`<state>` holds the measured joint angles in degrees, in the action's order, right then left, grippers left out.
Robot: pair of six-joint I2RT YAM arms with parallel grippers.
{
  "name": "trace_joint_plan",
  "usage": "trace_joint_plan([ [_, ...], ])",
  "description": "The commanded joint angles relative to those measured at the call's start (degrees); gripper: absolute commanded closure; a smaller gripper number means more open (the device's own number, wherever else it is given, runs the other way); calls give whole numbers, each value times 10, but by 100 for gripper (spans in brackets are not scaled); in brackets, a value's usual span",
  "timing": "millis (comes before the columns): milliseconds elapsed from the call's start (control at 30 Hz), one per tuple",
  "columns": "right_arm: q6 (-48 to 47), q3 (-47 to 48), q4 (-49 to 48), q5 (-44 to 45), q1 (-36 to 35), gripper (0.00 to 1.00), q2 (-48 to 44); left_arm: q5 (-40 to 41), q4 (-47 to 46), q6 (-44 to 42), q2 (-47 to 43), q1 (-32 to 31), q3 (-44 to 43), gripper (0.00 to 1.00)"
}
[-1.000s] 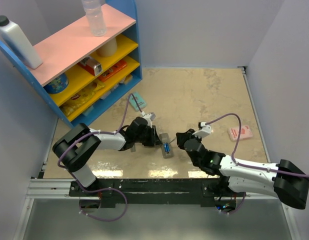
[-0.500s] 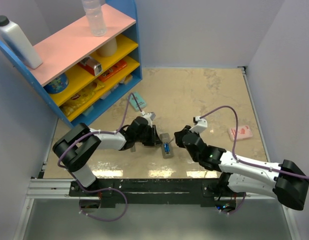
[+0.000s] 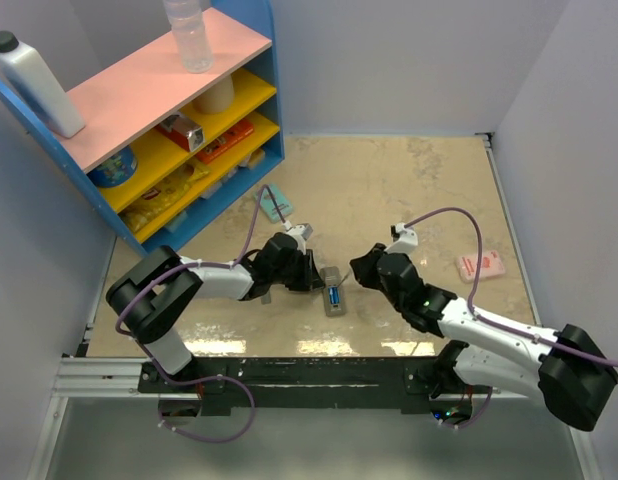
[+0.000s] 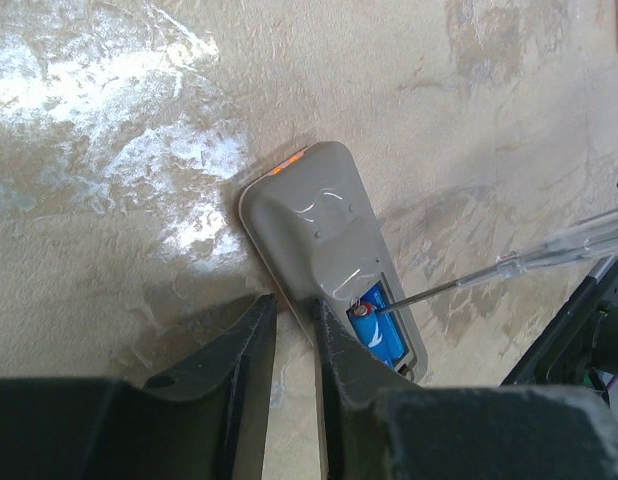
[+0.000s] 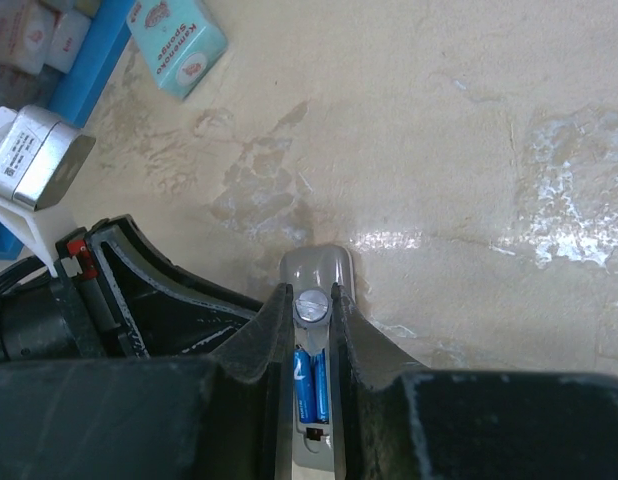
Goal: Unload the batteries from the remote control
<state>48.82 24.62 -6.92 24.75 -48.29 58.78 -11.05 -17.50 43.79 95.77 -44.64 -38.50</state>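
The grey remote control (image 3: 335, 288) lies face down on the table between my two grippers, with its battery bay open. Two blue batteries (image 5: 311, 385) lie side by side in the bay; they also show in the left wrist view (image 4: 381, 335). My right gripper (image 5: 311, 295) is shut on a thin grey stick with a clear handle (image 4: 459, 283), and the stick's tip touches the end of a battery. My left gripper (image 4: 292, 305) is nearly closed and holds nothing. One finger (image 4: 339, 340) rests on the remote's (image 4: 319, 225) long edge.
A teal flat box (image 3: 276, 200) lies behind the left gripper. A pink packet (image 3: 480, 266) lies at the right. A blue shelf unit (image 3: 189, 130) with packed goods stands at the back left. Grey walls close in the table at the back, left and right.
My right gripper has shifted a little toward the back and its wrist has turned, with the stick still pointing at the remote. The left arm and the remote have not moved.
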Motion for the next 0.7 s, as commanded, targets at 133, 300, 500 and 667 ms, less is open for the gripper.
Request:
trace_joint_plan([
  [133,-21,-31,-4,-150,54,100,1,9,-7,-15,33,-11,-9,74],
  [300,-36,-34,-38,-220,100,100,22,9,-10,-13,36,-15,-10,74],
  [500,-45,-35,-82,-287,149,100,46,13,-8,-13,37,-15,-6,75],
  [667,-53,-32,-108,-329,192,100,68,17,-8,-10,31,-16,3,75],
])
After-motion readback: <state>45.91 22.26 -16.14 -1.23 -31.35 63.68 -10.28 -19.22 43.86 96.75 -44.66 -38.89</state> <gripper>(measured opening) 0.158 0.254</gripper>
